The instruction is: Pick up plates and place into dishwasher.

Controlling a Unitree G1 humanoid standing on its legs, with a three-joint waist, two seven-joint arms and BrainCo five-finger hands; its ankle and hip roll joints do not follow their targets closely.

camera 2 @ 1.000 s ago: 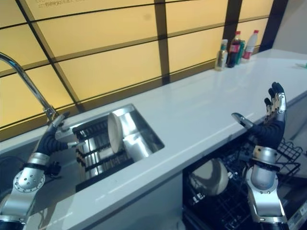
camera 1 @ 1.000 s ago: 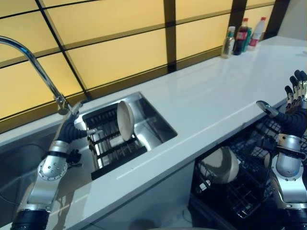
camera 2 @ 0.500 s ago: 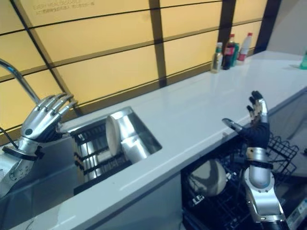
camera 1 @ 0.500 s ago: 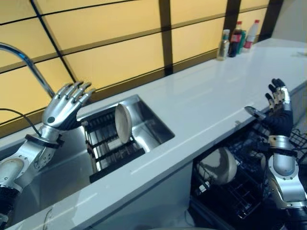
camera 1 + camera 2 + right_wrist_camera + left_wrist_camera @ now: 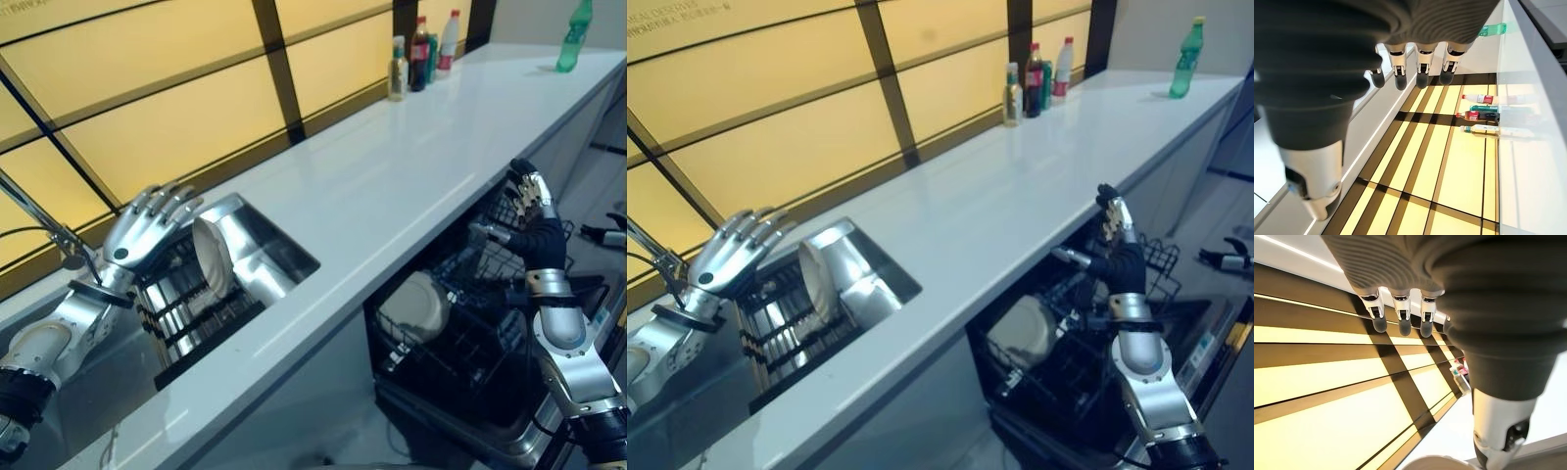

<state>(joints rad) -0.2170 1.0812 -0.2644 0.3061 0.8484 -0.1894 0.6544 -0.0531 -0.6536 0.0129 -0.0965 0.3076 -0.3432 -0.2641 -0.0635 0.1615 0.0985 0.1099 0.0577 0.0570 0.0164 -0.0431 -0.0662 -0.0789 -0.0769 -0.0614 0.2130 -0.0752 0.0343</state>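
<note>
Over sink rack: left hand spread, empty | plate on edge just right; rigid, slick, breakable, so grip top rim | right hand spread above dishwasher.

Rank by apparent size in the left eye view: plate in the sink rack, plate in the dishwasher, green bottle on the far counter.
1. Plate in the dishwasher: largest.
2. Plate in the sink rack: smaller, as it stands more edge-on.
3. Green bottle: smallest by far, though it stands farthest from the camera, so true size is unsure.
</note>
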